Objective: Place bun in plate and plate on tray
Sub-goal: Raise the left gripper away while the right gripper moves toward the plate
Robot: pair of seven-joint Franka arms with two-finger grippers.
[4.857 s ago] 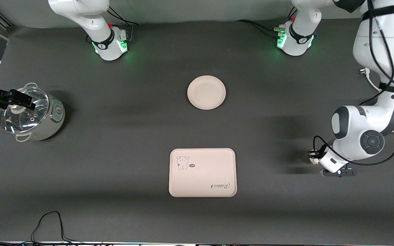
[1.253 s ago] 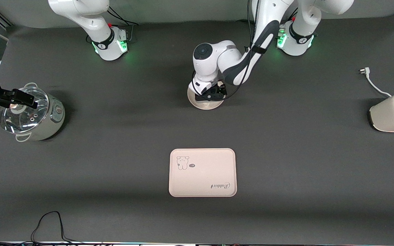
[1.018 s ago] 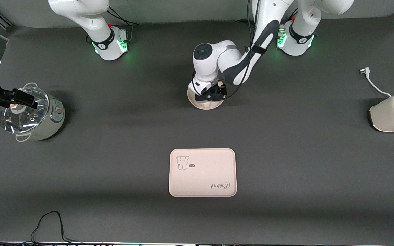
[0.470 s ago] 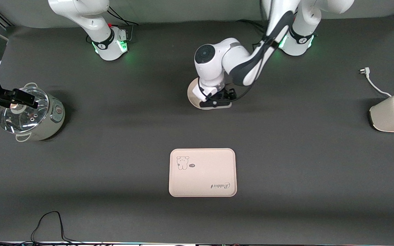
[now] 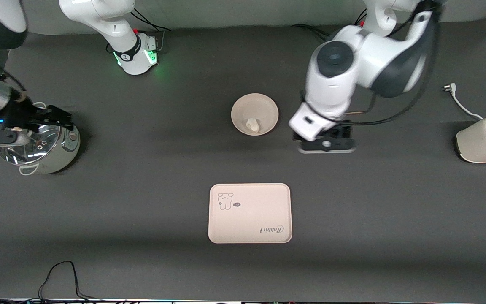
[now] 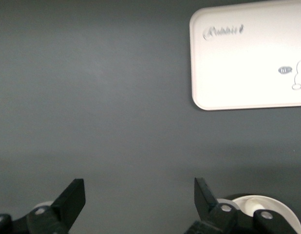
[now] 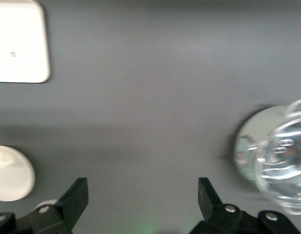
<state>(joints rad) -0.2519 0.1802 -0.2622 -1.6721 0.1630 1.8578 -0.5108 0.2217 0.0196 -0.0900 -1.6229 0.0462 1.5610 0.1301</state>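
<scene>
The round cream plate [image 5: 264, 105] lies in the middle of the table with the small white bun [image 5: 252, 124] in it. The printed tray [image 5: 250, 213] lies nearer the front camera than the plate and has nothing on it. My left gripper [image 5: 326, 145] hangs open and empty over bare table, beside the plate toward the left arm's end. Between its fingers the left wrist view [image 6: 139, 187] shows only table, with the tray [image 6: 253, 53] and the plate's rim [image 6: 282, 214] at its edges. My right gripper [image 5: 36, 120] [image 7: 143, 187] is open and empty high over bare table between the plate and the pot.
A cream-white pot with a glass lid [image 5: 40, 147] [image 7: 279, 156] stands at the right arm's end. A white toaster [image 5: 485, 139] and its loose plug [image 5: 449, 88] are at the left arm's end. A black cable [image 5: 61, 274] lies near the front edge.
The left gripper has left the plate, risen and swung toward the left arm's end; the bun now shows in the plate. The right arm has moved a little toward the plate.
</scene>
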